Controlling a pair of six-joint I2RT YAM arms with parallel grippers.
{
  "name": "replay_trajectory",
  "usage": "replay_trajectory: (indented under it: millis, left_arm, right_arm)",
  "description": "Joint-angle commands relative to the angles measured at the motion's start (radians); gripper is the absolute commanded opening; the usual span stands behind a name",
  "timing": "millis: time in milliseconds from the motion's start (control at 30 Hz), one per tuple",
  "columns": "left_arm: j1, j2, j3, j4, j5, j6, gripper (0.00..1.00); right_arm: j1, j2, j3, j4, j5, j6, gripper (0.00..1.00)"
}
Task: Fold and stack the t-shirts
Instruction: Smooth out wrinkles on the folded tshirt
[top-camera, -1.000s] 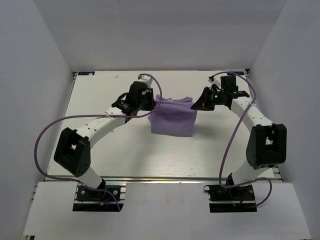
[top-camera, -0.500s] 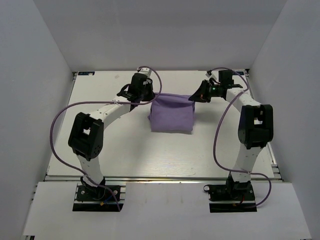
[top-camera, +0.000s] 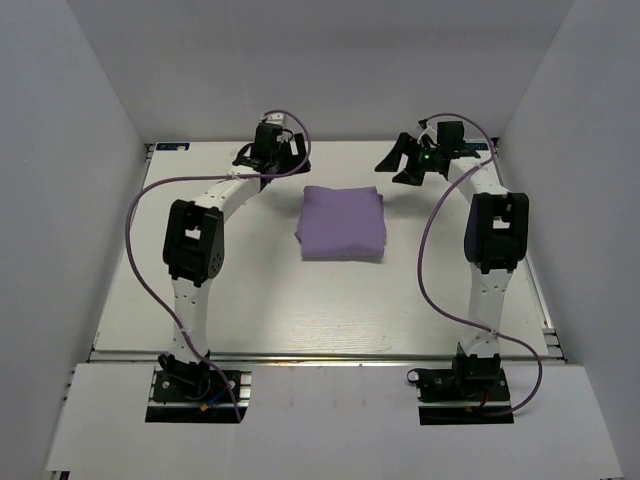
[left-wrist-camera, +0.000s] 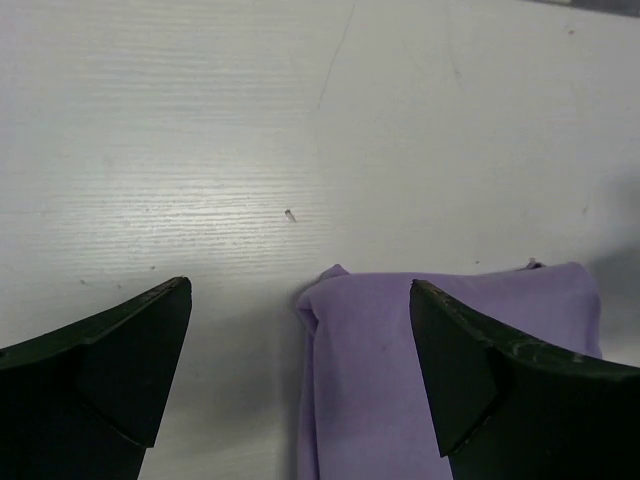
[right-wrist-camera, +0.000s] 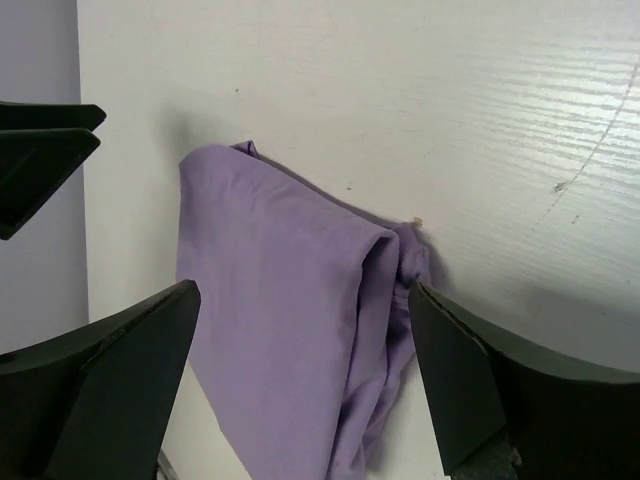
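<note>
A lavender t-shirt (top-camera: 342, 223) lies folded into a flat, roughly square bundle on the white table, a little beyond its middle. My left gripper (top-camera: 268, 160) hovers open just past the shirt's far left corner, apart from the cloth. In the left wrist view the t-shirt (left-wrist-camera: 450, 370) shows between and under the wide-open left gripper (left-wrist-camera: 300, 290). My right gripper (top-camera: 397, 165) is open too, off the far right corner. Its wrist view looks down on the folded t-shirt (right-wrist-camera: 280, 300), layered edges on the right, with the right gripper (right-wrist-camera: 303, 290) holding nothing.
White walls close in the table (top-camera: 250, 290) on three sides, and a metal rail (top-camera: 320, 143) runs along its near edge. Purple cables (top-camera: 135, 270) loop from both arms. Black fingers of the left gripper (right-wrist-camera: 45, 150) show at the right wrist view's left edge.
Both grippers have opened and let go of the shirt's far edge, then drawn back toward the far wall. The shirt has settled flat as a folded square.
</note>
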Motion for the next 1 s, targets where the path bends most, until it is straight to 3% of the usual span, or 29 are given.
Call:
replay_trajectory:
  millis: [0, 167, 300, 633, 767, 967]
  left_arm:
    - [0.000, -0.114, -0.041, 0.022, 0.086, 0.018, 1.00]
    - [-0.029, -0.202, -0.230, 0.147, 0.230, 0.052, 1.00]
    - [-0.029, -0.211, -0.250, 0.206, 0.387, 0.052, 1.00]
    - [-0.038, -0.070, -0.250, 0.222, 0.534, 0.081, 1.00]
    - [-0.038, -0.009, -0.259, 0.231, 0.557, 0.118, 1.00]
    - [-0.029, 0.066, -0.250, 0.179, 0.557, 0.159, 1.00]
  right_arm:
    - [0.002, -0.168, -0.072, 0.012, 0.006, -0.058, 0.90]
    - [0.006, -0.324, -0.264, 0.131, -0.032, -0.020, 0.90]
    - [0.032, -0.322, -0.344, 0.170, -0.061, 0.015, 0.90]
    - [0.114, -0.111, -0.209, 0.194, -0.046, 0.038, 0.90]
    - [0.095, -0.013, -0.253, 0.337, -0.063, 0.155, 0.90]
    - [0.063, 0.056, -0.291, 0.320, 0.052, 0.166, 0.90]
